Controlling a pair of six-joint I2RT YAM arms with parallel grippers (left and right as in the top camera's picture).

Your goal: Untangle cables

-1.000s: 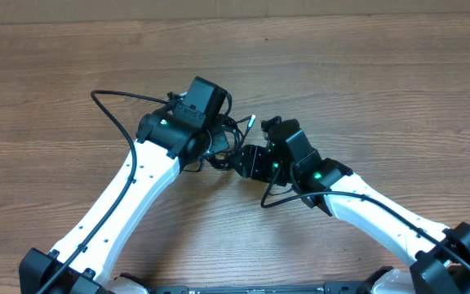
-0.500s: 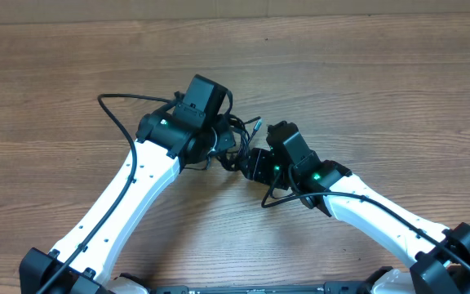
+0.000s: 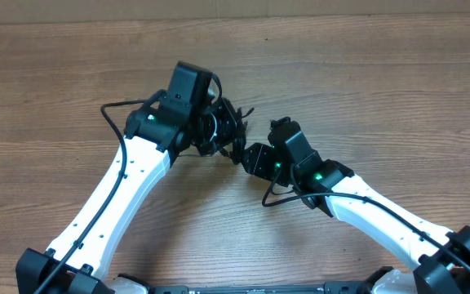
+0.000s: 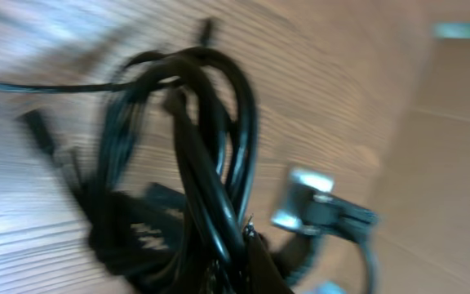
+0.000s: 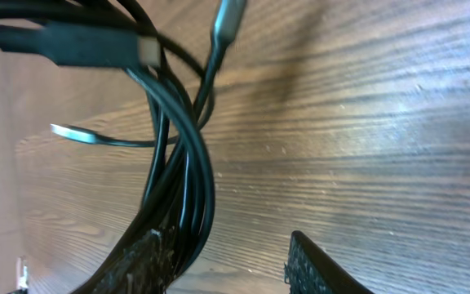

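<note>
The cables (image 3: 233, 121) are a small tangle of thin black cords hanging between the two grippers at mid-table. My left gripper (image 3: 221, 135) is shut on the tangle. In the blurred left wrist view the black loops (image 4: 210, 122) rise out of the closed left gripper (image 4: 247, 265), and a silver plug (image 4: 300, 196) dangles to the right. My right gripper (image 3: 241, 152) sits just right of the tangle. In the right wrist view the right gripper (image 5: 228, 245) stands open; several strands (image 5: 190, 188) run along the inner face of its left finger (image 5: 149, 253), with bare wood showing up to the right finger (image 5: 312, 269). Plug ends (image 5: 145, 51) show at the top.
The wooden table (image 3: 382, 90) runs to a tan wall at the far edge. The left arm's own thick black cable (image 3: 111, 114) arcs out to its left. The right arm's cable loop (image 3: 274, 196) hangs beside its wrist.
My left gripper has pulled up and to the right with the tangle in it. The right jaws have narrowed slightly; that arm has barely moved.
</note>
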